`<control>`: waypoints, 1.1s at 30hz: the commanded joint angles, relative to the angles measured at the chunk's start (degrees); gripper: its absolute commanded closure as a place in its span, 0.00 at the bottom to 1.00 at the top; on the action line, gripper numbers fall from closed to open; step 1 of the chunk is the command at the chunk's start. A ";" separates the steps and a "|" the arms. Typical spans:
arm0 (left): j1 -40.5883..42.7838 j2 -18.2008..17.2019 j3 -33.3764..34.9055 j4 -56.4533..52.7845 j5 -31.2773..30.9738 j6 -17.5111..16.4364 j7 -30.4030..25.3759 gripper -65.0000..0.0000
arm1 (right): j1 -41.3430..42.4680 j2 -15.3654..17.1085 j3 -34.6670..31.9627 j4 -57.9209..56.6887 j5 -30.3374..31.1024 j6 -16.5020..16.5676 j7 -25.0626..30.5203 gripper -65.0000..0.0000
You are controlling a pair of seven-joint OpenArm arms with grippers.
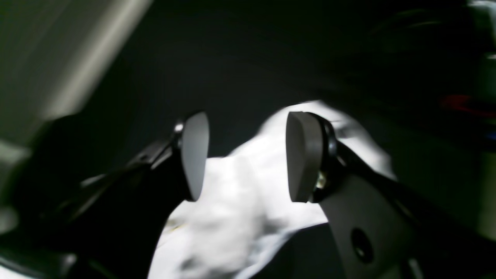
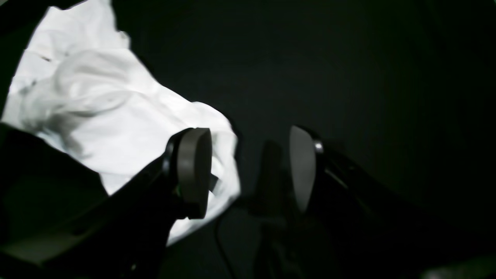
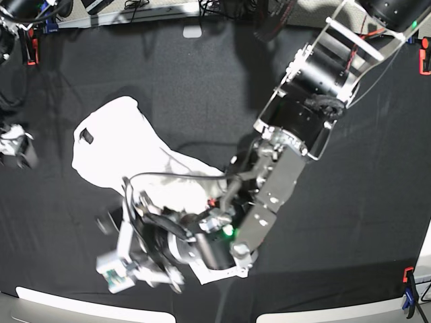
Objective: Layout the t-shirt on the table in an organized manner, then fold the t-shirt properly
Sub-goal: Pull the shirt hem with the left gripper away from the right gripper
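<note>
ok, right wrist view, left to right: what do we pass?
t-shirt → left pad of the right gripper, overlapping the shirt's edge → gap over bare black table → right pad. Jaws stand open, nothing between them.

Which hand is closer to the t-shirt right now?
Left, likely. The open left hand frames the t-shirt in its gap; the open right hand sits at the cloth's edge, its gap over the black table.

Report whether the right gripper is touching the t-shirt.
Not touching. In the right wrist view the right gripper is open with black table between its pads; one pad overlaps the t-shirt edge, but the cloth lies well below it.
</note>
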 commanded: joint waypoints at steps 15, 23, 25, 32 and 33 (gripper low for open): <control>-1.60 -14.10 -0.28 -14.10 3.76 6.14 -10.29 0.54 | 20.44 1.27 -20.11 -33.40 0.31 2.01 9.33 0.52; -2.45 -16.46 -0.31 -28.20 4.35 9.81 -23.98 0.54 | 32.44 0.11 -36.92 -49.53 -10.88 1.86 14.45 0.52; -3.80 -16.11 -0.31 -33.18 4.31 11.54 -24.37 0.54 | 33.44 -1.18 -38.84 -52.02 -13.16 1.75 14.45 0.52; -11.43 -15.32 -0.31 -41.16 2.19 11.47 -23.32 0.54 | 30.86 -6.73 -39.47 -53.46 -20.11 1.77 12.92 0.60; -12.35 -15.43 -0.31 -41.13 1.46 11.47 -22.38 0.54 | 30.27 -7.32 -39.47 -53.46 -21.09 1.75 12.96 0.65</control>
